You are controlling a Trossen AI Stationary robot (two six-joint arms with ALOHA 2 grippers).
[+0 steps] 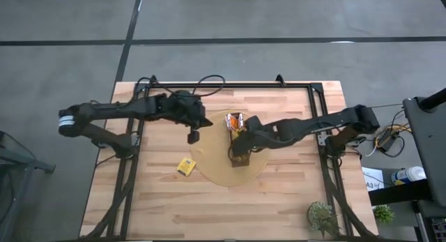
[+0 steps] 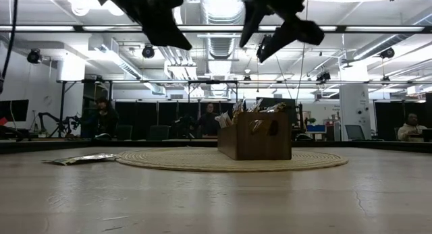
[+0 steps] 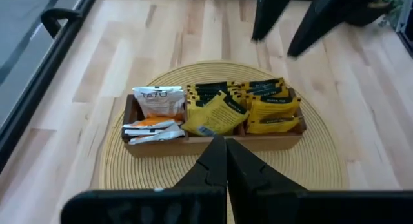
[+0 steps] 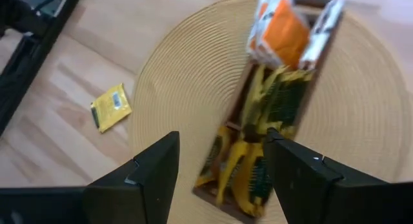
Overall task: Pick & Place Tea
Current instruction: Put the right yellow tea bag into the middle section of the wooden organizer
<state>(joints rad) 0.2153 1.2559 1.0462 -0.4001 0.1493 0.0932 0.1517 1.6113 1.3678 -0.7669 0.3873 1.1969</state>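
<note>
Woven round mat [image 1: 217, 165], flat paper sachet [image 1: 185, 167].

"TAZO" on a white-and-orange sachet [image 3: 158, 100] at one end of the tray [image 3: 213, 141], small print on the yellow sachets [image 3: 274, 106] beside it too fine to read

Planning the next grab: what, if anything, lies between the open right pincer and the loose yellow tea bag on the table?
Nothing visible does. The right pincer hangs open above the tray on the round mat. The yellow tea bag lies alone on bare wood just off the mat's edge. The shut left pincer hovers nearby, off that line.
</note>
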